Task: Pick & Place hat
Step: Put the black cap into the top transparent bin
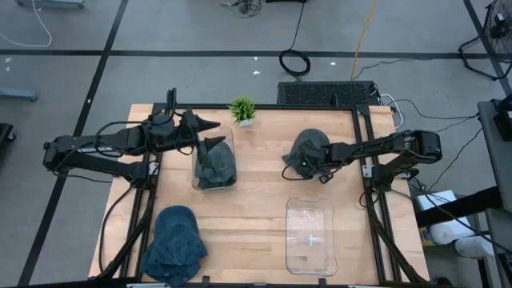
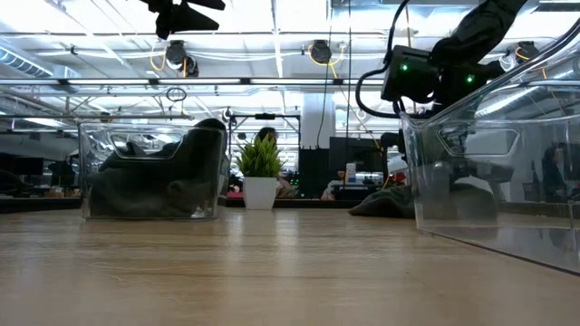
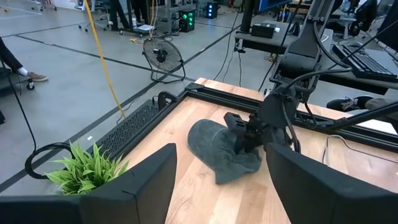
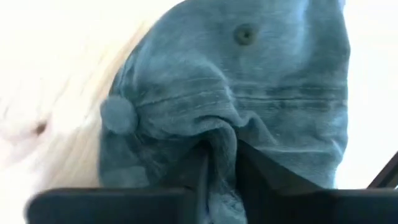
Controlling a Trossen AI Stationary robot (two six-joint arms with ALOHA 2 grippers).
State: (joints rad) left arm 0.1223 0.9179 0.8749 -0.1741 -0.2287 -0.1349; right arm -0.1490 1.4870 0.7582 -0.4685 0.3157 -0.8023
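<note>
The right hand (image 1: 308,166) is down on a dark hat (image 1: 306,149) that lies on the desk (image 1: 256,200) on the robot's right side, toward the far edge. In the right wrist view its two fingers (image 4: 261,171) are pinched together on a raised fold of the hat's grey-blue cloth, so it is grasping the hat (image 4: 236,93). The hat's top button (image 4: 117,114) shows just beside the fold. In the left wrist view the hat (image 3: 217,149) rests flat on the wood with the right hand (image 3: 245,138) pressed into its edge.

The left hand (image 1: 210,132) hangs above the far end of a clear bin (image 1: 214,164) on the left side of the desk, its fingers (image 3: 146,180) spread apart and holding nothing. That bin already has a dark hat (image 1: 216,166) inside it. In the low view the bin (image 2: 152,172) shows the dark cloth heaped against its walls.

A second clear bin (image 1: 310,236) stands near the front of the desk on the right. A third hat (image 1: 174,244), blue, lies at the front left corner. A small green plant (image 1: 242,110) in a white pot stands at the far edge, between the two arms.
</note>
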